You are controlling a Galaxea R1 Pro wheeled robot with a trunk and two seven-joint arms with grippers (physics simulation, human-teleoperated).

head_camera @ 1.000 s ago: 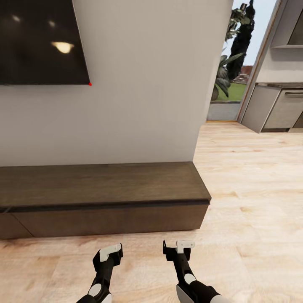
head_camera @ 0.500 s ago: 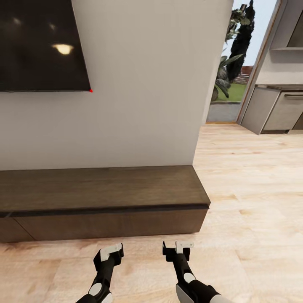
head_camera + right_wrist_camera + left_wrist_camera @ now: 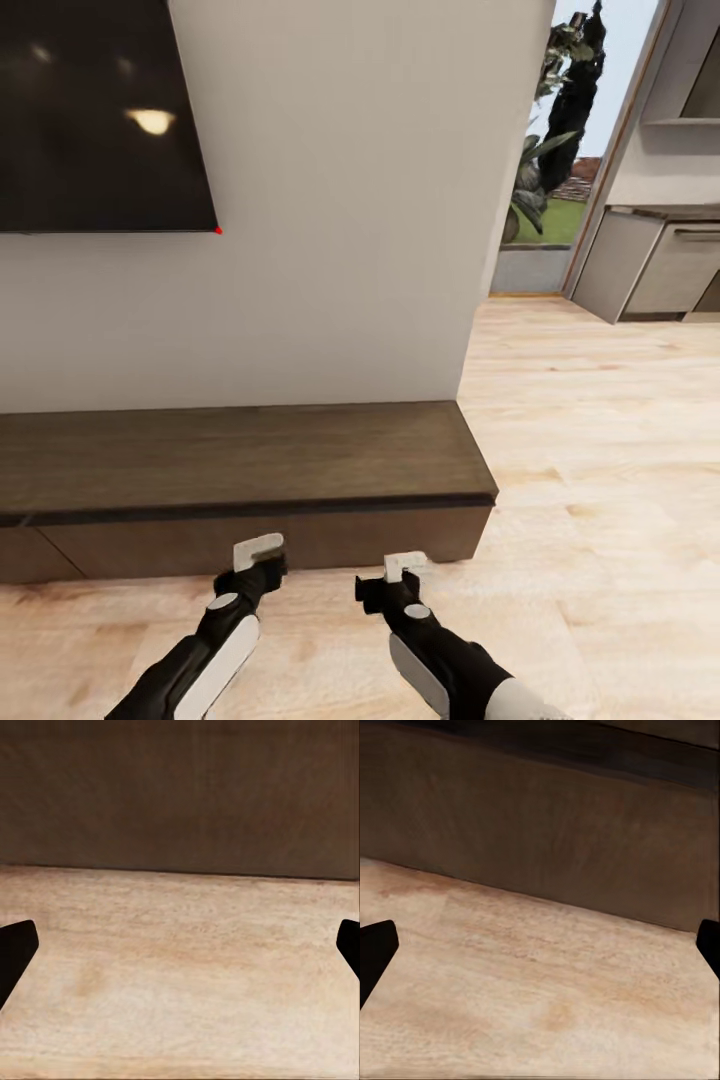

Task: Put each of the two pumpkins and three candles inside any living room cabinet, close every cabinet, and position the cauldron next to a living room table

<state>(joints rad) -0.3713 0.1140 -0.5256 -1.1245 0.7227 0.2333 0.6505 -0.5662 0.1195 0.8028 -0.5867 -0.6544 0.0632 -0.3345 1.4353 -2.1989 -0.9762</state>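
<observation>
Here's the cabinet (image 3: 250,470), one long, low unit in dark-brown wood with a flat matte top, a thin dark recess under the lip and plain handle-less fronts, all shut, sitting flush against the white wall (image 3: 350,200). Its right end stops just where the wall ends. Underfoot, pale wood-plank floor (image 3: 600,480) with soft grain, running off to the right toward one doorway with greenery (image 3: 555,130) outside and grey kitchen units (image 3: 660,260) beyond. One glossy black television (image 3: 100,110) hangs on the wall at upper left, a ceiling light reflected in it.

Two arms are out front, black with white panels. The left tool (image 3: 259,551) and right tool (image 3: 405,566) have both pushed forward over the last second and now hover just short of the cabinet front, low over the floor; the cabinet sits a touch lower in the head view than before, and the television corner has dropped too, so the camera has shifted.

In the left wrist view, the left tool (image 3: 540,945) shows two black fingertips far apart at the edges, nothing between them but floor and the smooth brown cabinet front (image 3: 540,817). Same story on the right wrist: right tool (image 3: 180,945) spread wide, empty, facing the cabinet front (image 3: 180,795) square-on
</observation>
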